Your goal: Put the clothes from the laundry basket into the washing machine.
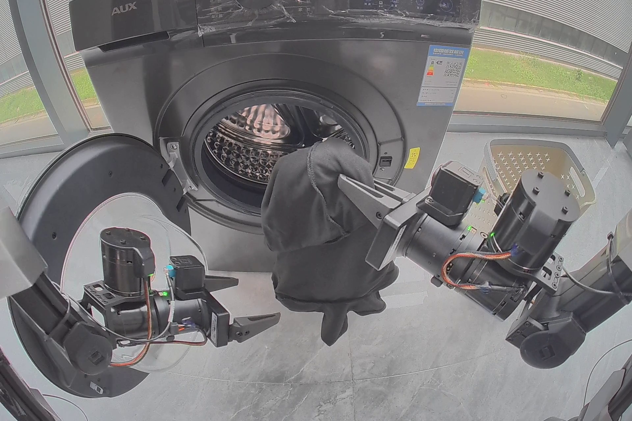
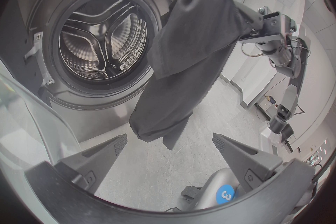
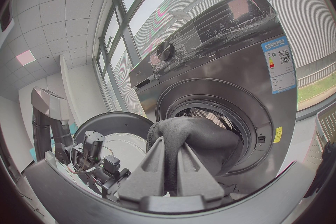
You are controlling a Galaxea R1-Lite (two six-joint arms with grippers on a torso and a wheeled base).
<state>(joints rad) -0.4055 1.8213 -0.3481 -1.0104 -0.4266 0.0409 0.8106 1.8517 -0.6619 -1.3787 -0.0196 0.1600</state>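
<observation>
A dark grey garment (image 1: pixel 316 231) hangs in front of the washing machine (image 1: pixel 276 47), its top at the rim of the open drum (image 1: pixel 263 143) and its lower end trailing toward the floor. My right gripper (image 1: pixel 343 182) is shut on the garment's upper part; the same cloth (image 3: pixel 196 137) bulges past my right gripper (image 3: pixel 170 154) in the right wrist view. My left gripper (image 1: pixel 253 304) stands open low at the left, below and left of the garment (image 2: pixel 185 60), with nothing between its fingers (image 2: pixel 105 151). The beige laundry basket (image 1: pixel 536 162) sits on the floor at the right.
The washer's round door (image 1: pixel 85 192) is swung fully open to the left, just behind my left arm. Grey tiled floor (image 1: pixel 408 363) lies in front of the machine. Windows stand behind the washer.
</observation>
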